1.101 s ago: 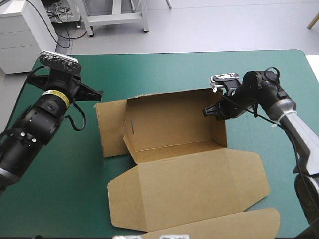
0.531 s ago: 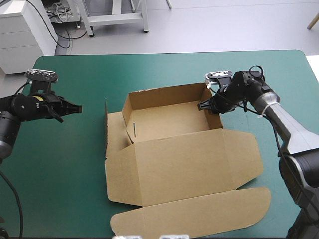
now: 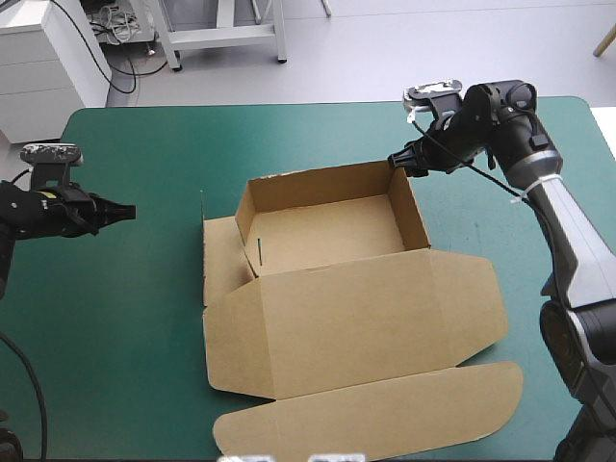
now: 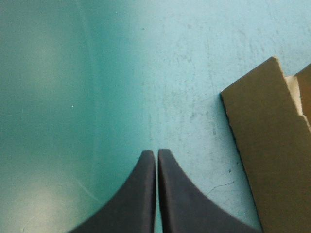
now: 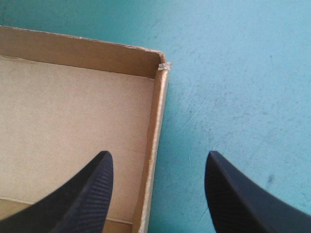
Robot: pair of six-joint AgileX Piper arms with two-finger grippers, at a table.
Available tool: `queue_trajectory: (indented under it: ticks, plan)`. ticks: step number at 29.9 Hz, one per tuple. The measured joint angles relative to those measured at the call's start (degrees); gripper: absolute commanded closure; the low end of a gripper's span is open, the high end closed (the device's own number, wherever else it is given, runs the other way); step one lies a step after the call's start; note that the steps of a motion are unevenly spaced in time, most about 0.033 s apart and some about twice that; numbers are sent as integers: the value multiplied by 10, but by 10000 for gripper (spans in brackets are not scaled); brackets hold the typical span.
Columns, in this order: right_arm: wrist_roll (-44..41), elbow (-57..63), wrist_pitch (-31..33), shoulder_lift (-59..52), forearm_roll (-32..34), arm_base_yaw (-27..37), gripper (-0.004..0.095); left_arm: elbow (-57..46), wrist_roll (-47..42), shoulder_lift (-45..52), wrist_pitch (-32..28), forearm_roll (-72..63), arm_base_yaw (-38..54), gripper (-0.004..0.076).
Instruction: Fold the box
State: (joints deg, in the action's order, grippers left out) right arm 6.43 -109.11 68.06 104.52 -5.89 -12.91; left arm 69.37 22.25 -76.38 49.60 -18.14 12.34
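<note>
Teal-green tabletop [image 3: 144,289]: box [image 3: 327,231] centre, walls up, lid [image 3: 356,318] flat. Left jaws closed, empty, 9 o'clock. Right jaws apart, empty, over box's 1 o'clock corner.

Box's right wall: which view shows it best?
Right wrist view: the right wall runs close, below the open right pincer. High view shows it whole but small; left wrist view shows only the left flap.

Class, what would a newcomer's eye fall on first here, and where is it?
The brown box dominates mid-table: an open tray at its far part, the lid flat toward the near edge. The right gripper stands open over the tray's far right corner; the left gripper, shut, is over teal-green cover left of the box.
</note>
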Motion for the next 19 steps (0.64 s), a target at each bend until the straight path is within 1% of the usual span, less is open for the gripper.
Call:
queue_trajectory:
  ticks: [4, 10, 15, 19]
  plan:
    - [-3, 7, 3, -1, -9, 0, 382, 0, 0, 0, 5, -14, 0, 725]
    - [2, 51, -1, 6, -15, 0, 384, 0, 0, 0, 23, -17, 0, 732]
    - [6, 65, -6, 47, -24, 0, 386, 0, 0, 0, 34, -24, 0, 732]
    - [8, 65, -10, 82, -50, 0, 447, 0, 0, 0, 38, -33, 0, 731]
